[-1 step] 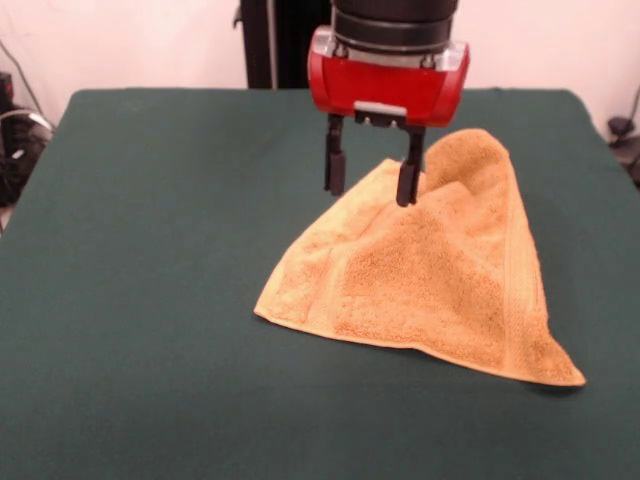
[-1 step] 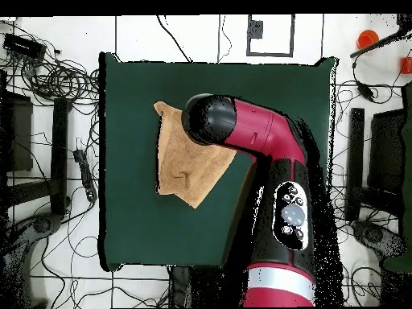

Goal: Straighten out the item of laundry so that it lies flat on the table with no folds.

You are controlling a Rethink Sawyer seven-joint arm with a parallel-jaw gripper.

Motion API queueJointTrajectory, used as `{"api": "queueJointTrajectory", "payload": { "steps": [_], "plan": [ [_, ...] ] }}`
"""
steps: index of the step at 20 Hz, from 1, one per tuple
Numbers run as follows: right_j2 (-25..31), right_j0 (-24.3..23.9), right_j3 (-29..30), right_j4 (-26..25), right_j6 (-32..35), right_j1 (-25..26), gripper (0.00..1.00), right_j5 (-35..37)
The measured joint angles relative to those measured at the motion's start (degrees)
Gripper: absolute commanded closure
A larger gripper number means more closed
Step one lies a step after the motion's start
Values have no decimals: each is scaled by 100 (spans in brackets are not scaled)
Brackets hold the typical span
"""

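The golden tan-orange towel (image 1: 430,275) lies on the green table (image 1: 150,300), right of centre, folded into a rough triangle with a raised hump at its far right corner. My gripper (image 1: 371,180) hangs over the towel's far edge with its two black fingers apart, open and holding nothing. One fingertip (image 1: 406,190) is at the cloth's far edge; the other fingertip (image 1: 335,178) is beside it, over bare table. From above, the arm's head hides the gripper and part of the towel (image 2: 181,165), which shows on the table (image 2: 129,217).
Cables, stands and equipment (image 2: 56,121) crowd the floor around the table. A dark post (image 1: 270,45) stands behind the table's far edge.
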Motion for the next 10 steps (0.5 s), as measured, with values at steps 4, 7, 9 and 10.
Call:
{"api": "queueJointTrajectory", "payload": {
  "steps": [4,7,9,10],
  "plan": [
    [0,3,82,4,127,94,0,-88],
    [0,3,182,4,176,115,0,-125],
    [0,3,219,5,186,113,0,-126],
    [0,3,239,5,190,112,0,-126]
  ]
}}
